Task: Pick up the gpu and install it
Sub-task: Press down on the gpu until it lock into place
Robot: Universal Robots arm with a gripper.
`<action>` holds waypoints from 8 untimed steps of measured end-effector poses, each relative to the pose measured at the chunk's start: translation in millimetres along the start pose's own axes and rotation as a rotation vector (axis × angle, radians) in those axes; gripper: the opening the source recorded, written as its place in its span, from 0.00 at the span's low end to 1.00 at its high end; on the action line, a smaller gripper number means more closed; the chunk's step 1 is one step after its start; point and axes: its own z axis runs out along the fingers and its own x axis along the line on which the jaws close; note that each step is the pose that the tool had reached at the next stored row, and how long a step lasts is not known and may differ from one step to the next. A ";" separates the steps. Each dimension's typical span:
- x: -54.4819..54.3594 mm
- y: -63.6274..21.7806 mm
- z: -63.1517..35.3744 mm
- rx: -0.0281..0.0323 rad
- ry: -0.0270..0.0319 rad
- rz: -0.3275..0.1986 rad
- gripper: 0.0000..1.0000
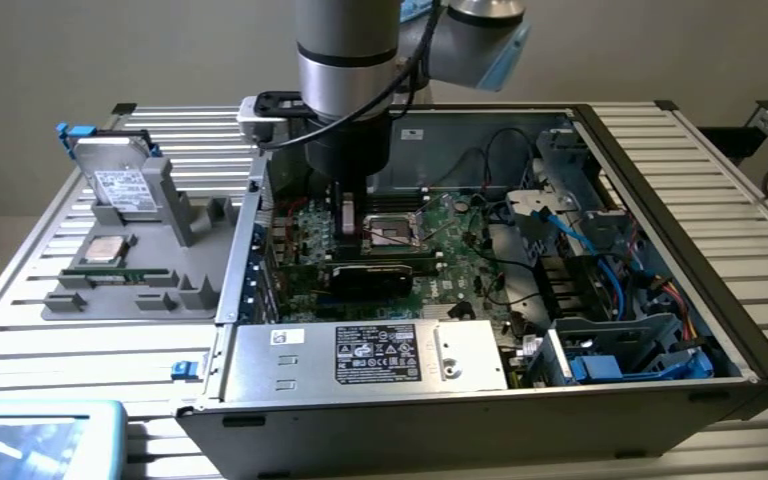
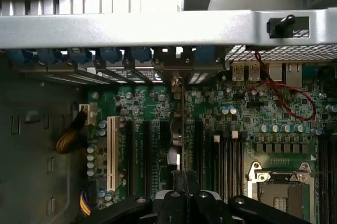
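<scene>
The gpu (image 1: pixel 368 273) stands on edge inside the open computer case (image 1: pixel 651 170), its black face showing above the green motherboard (image 1: pixel 458 250). In the wrist view the gpu (image 2: pixel 182 129) appears edge-on as a thin line running from the rear bracket openings down between the black expansion slots. My gripper (image 1: pixel 348 232) reaches straight down into the case from the arm. Its fingers (image 2: pixel 172 201) close around the card's upper edge, and my gripper (image 2: pixel 185 191) is shut on it. Whether the card's lower edge sits in a slot is hidden.
A grey fixture (image 1: pixel 131 285) on the exterior view's left carries a silver hard drive (image 1: pixel 120 185), a processor (image 1: pixel 101 248) and a memory stick (image 1: pixel 101 268). The power supply (image 1: pixel 371 355) fills the case front; blue drive cages (image 1: pixel 624 350) and cables crowd the right. A white slot (image 2: pixel 111 153) lies beside the black ones.
</scene>
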 end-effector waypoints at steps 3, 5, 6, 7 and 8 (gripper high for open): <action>-0.3 -13.6 1.9 -0.0003 -0.0001 0.000 0.12; 0.3 -16.8 5.3 -0.0016 0.0000 0.000 0.12; 1.0 -17.1 6.9 -0.0029 0.0001 0.000 0.12; 1.4 -17.2 8.2 -0.0054 0.0001 0.000 0.12; 1.9 -17.2 9.4 -0.0085 0.0002 0.001 0.12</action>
